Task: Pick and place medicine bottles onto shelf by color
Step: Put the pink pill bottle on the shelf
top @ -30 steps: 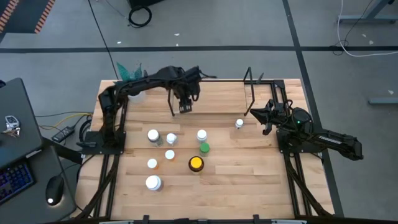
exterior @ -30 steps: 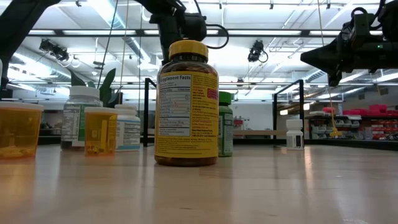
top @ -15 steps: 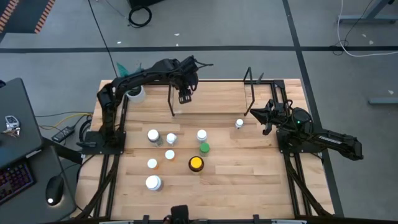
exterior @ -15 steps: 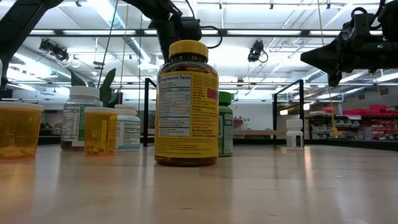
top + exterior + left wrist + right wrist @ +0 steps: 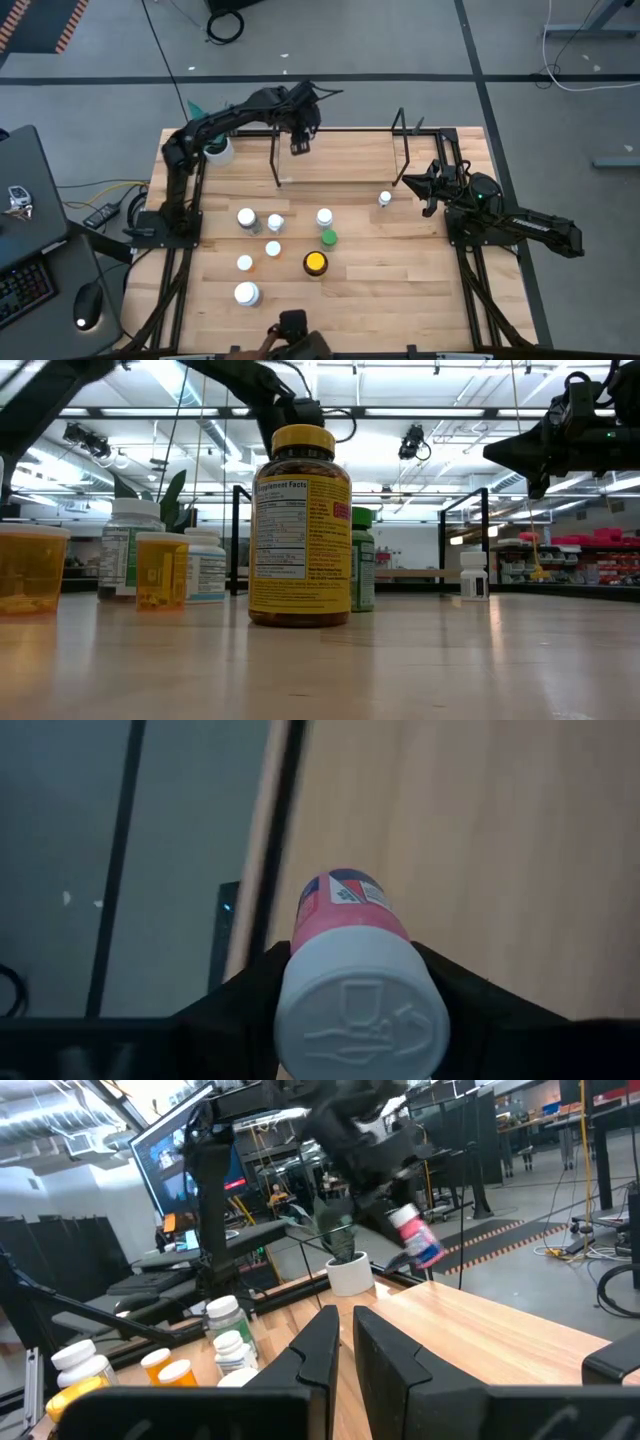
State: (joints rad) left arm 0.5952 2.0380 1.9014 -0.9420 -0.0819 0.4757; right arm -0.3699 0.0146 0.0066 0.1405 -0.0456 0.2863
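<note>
A white pot with a teal plant (image 5: 216,150) stands at the far left corner of the wooden surface (image 5: 400,290), while beside it on the grey floor sit a dark desk with a keyboard (image 5: 20,290), a mouse (image 5: 87,305) and loose cables (image 5: 105,212).

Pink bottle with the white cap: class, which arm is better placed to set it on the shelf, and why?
Left. Its gripper already holds the pink bottle above the shelf; the right gripper waits shut, empty, beside it.
</note>
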